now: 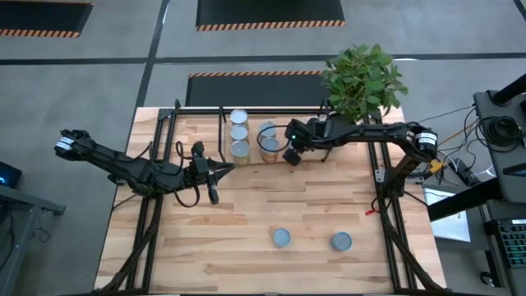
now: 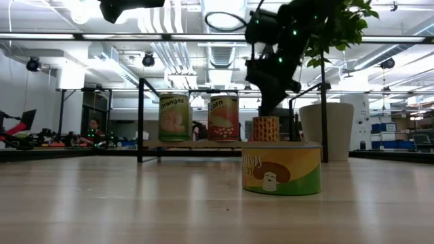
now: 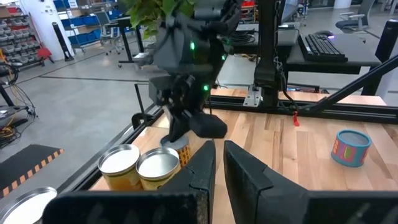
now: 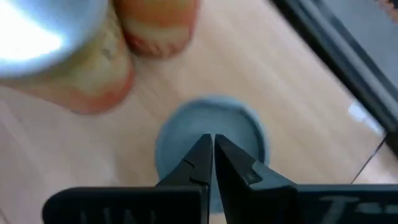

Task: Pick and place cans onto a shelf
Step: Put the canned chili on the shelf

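Silvery-topped cans (image 1: 239, 131) line the shelf (image 1: 197, 109); my right pincer (image 1: 289, 155) hovers clenched and empty over a can (image 4: 210, 146) just set there. I'd lift straight up before swinging toward the worktop cans (image 1: 282, 238). Left pincer (image 1: 223, 172) waits clenched.

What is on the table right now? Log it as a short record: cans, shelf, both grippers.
cans on shelf: three in a row, more beside them under the right gripper
cans off shelf: two on the open tabletop
shelf: at the table's far edge
right gripper: shut, over a grey-topped can on the shelf
left gripper: shut, empty, near the shelf
plant: far right corner
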You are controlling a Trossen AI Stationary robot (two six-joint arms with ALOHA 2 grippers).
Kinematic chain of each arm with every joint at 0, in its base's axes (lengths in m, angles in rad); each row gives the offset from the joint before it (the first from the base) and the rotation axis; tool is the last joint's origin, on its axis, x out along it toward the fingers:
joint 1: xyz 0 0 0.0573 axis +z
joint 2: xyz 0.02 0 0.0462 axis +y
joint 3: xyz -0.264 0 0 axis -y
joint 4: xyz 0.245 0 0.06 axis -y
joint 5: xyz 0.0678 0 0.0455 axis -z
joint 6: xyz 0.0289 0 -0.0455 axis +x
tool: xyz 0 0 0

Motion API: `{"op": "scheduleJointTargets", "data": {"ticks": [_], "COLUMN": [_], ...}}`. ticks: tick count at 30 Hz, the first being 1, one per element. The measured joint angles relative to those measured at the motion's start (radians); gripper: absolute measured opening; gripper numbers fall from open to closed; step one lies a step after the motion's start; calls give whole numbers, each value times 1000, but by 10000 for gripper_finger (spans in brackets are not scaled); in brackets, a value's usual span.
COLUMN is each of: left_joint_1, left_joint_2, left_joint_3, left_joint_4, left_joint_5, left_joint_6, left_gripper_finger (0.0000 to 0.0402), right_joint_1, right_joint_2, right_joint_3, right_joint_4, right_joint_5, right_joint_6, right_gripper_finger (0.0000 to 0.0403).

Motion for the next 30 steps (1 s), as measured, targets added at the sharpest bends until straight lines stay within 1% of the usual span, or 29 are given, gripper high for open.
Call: {"op": "scheduleJointTargets", "data": {"ticks": [4,14,18,24,30], "left_joint_1": [0,0,0,0,0], "left_joint_2": [0,0,0,0,0], "left_joint_3": [0,0,0,0,0], "left_joint_4": [0,0,0,0,0], "left_joint_5": [0,0,0,0,0], "left_joint_6": [0,-1,-1,-2,0], "left_gripper_finger": [15,15,15,15,15], "right_joint_1": [-4,-5,-4,-12,-35], "right_joint_2": [-1,16,54,119,138], "right_joint_3": [27,32,30,36,50], "right_joint_4": [0,-9,-11,34,46], "right_joint_5": [7,5,-30,6,63], "right_joint_6": [-39,-149,-182,-207,-205], "right_gripper_finger": [9,9,9,9,9]}}
